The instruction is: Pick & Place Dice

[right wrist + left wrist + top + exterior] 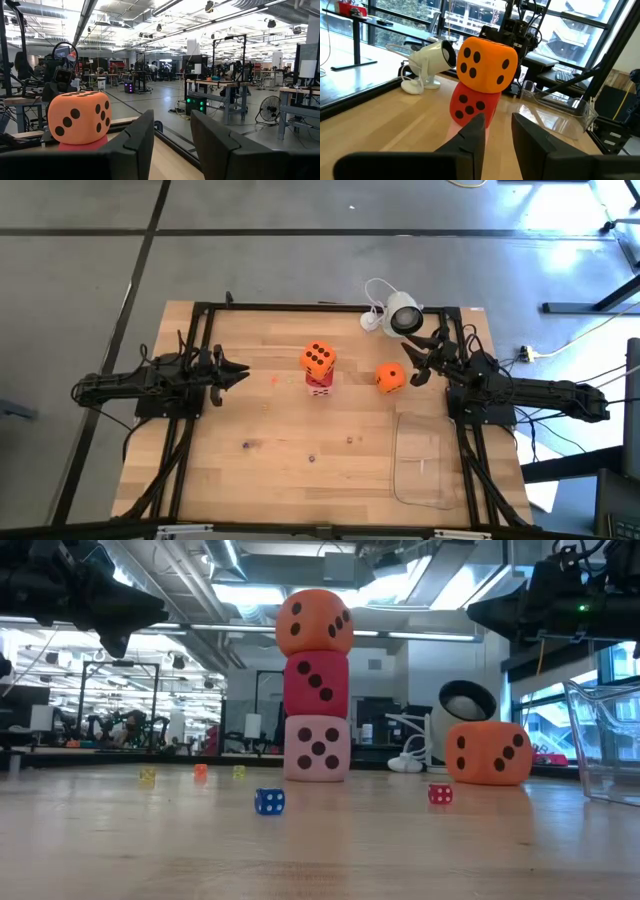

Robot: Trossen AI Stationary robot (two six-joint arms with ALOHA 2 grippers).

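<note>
With three dice stacked at twelve o'clock, we next need the right gripper (413,373), spread and empty, to close on the loose orange die (390,378).

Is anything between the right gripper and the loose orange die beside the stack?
Nothing visible. The right gripper sits just beyond the loose orange foam die, bare wooden table between them. The white round lamp stands off to the side.
</note>
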